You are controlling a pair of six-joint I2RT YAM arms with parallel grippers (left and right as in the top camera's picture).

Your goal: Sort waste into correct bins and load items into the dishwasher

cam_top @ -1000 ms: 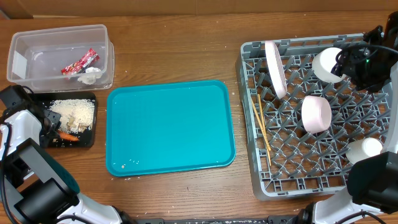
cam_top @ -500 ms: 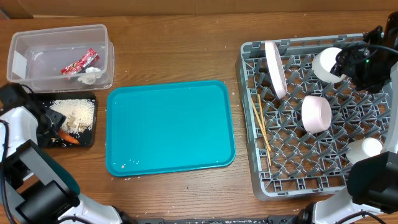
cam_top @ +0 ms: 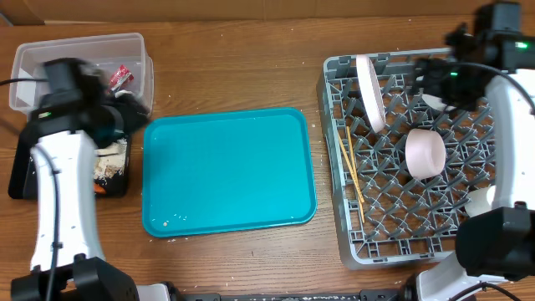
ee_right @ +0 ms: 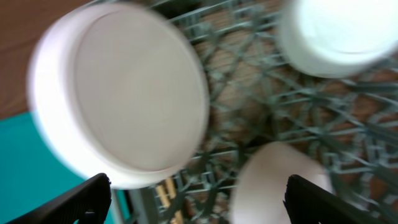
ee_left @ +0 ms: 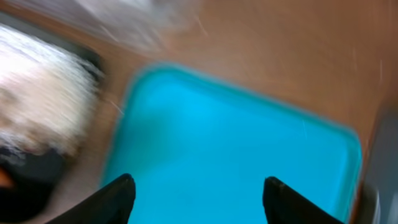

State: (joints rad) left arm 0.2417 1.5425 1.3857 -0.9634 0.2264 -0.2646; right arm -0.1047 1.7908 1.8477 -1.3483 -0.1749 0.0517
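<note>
moved: left arm off black tray (cam_top: pixel 23 180), now at teal tray (cam_top: pixel 230 171) edge; right arm shifted toward plate (cam_top: pixel 370 92)
left fingers (ee_left: pixel 121 193): spread, empty
right fingers (ee_right: pixel 90 196): spread wide, empty, over rack (cam_top: pixel 401 226)
waste: red wrapper (cam_top: pixel 122 76) in clear tub (cam_top: pixel 142 58); rice (cam_top: pixel 111 163) on black tray
items: plate, bowl (cam_top: pixel 425 152), chopsticks (cam_top: pixel 353 171) in rack

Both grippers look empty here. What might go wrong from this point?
1. The open right gripper hangs close over the upright plate in the dish rack; a low pass might knock it off its pegs.
2. The left gripper hangs beside the black tray; a careless pass might scatter the rice scraps.
3. A pale scrap on the teal tray might be missed.
</note>
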